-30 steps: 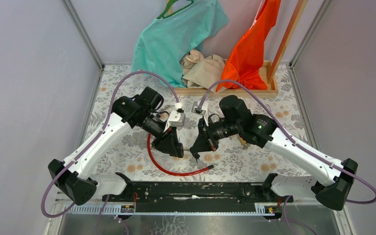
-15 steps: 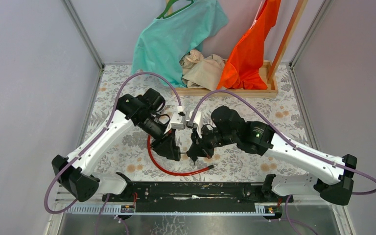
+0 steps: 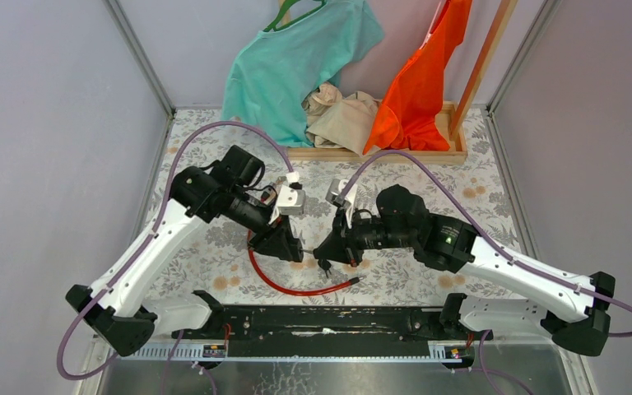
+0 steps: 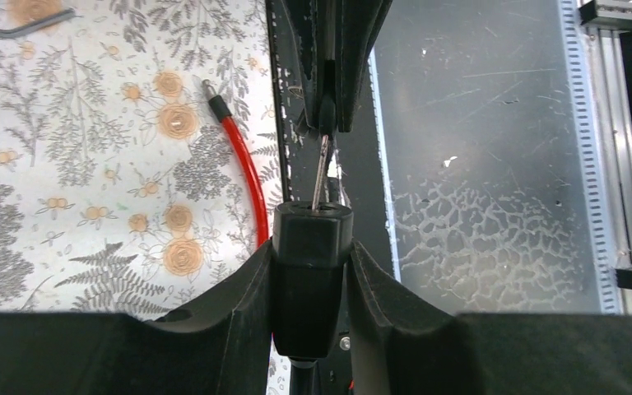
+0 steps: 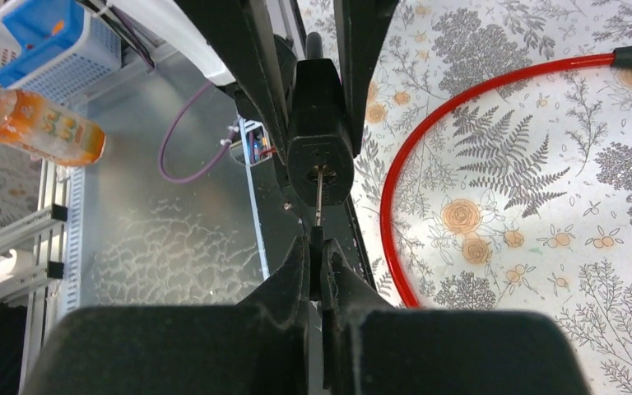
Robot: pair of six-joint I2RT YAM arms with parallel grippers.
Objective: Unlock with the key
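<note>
Key [image 5: 318,196] blade is sitting with its tip in the keyway of the black lock body [image 5: 319,132], and most of the blade is showing outside it. The right hand [image 5: 319,247] is pinching the key's head, closed narrow on it, directly facing the lock body's keyed end. The left hand [image 4: 311,265] is clamping the lock body between both fingers, holding it over the floral bench [image 5: 527,271]. A red cable [image 5: 428,140] is curving on the bench beside the lock body, its metal-capped free end lying apart from it.

The step in hand appears to be seating the key fully, then turning it. To do it well, the right hand should be pushing straight along the lock body's axis, keeping the blade in line with the keyway so that it is not bending. Meanwhile the left hand should be gripping firmly against both the push and the twist. Turning should be waiting until the blade is fully in. Forcing it early risks the key slipping in the pinch.
</note>
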